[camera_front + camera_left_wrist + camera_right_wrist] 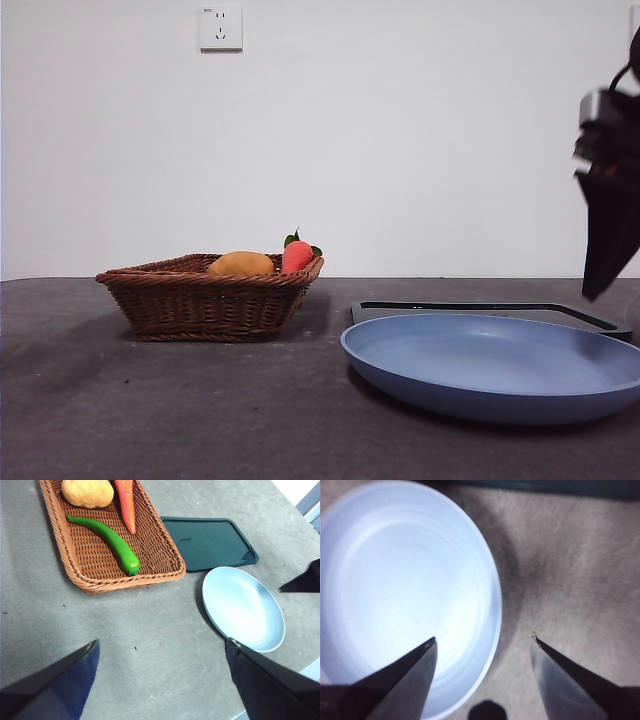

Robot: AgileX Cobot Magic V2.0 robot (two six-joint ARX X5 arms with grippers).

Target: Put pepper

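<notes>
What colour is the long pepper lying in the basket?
Glossy green. The pepper shows best in the left wrist view, inside the wicker basket.

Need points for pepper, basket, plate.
pepper (111, 539): left wrist view, mid-body of the green pod.
basket (205, 305): front view, woven front wall.
plate (260, 641): left wrist view, blue rim on the side away from the basket.
</notes>
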